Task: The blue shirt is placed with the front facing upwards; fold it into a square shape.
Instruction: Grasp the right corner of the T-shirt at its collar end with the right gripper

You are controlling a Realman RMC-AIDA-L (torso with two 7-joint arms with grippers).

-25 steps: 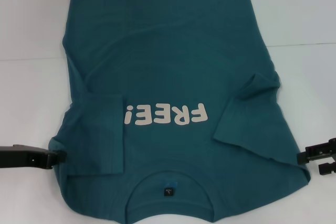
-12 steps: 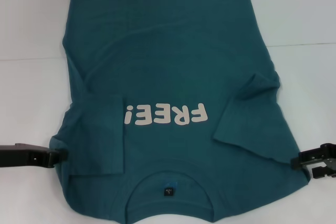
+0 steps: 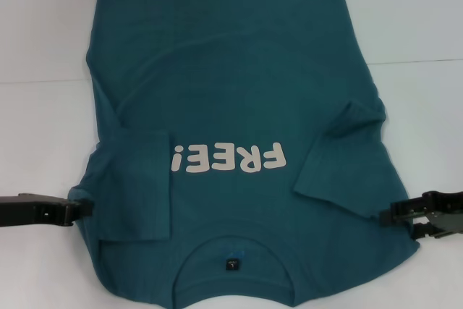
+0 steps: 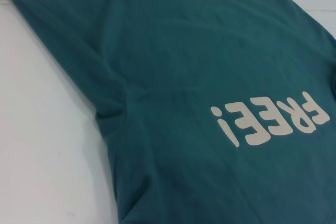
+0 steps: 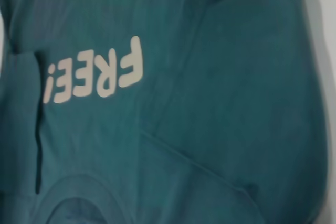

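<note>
On the white table the shirt lies flat, front up, collar nearest the robot and hem at the far edge, so its long axis runs straight away from you. Both sleeves are already turned in over the chest, flanking the FREE! lettering. Left gripper sits at the shirt's left shoulder edge, tips touching the cloth; its jaws are closed, and the left wrist view shows only fabric. Right gripper sits at the right shoulder edge, overlapping the cloth border; its jaws look spread, one finger above and one below the fabric line, with nothing clamped that you can confirm. Both grippers are level with each other across the shoulder line, one per side, neither nearer the collar. Judgement: the coming move is the right gripper's, while the left stays put. If you pinch both shoulder corners, the fold goes away from the robot along the long axis, collar toward hem. Watch that each pinch takes the folded sleeve layer too, or it may slip out.
</note>
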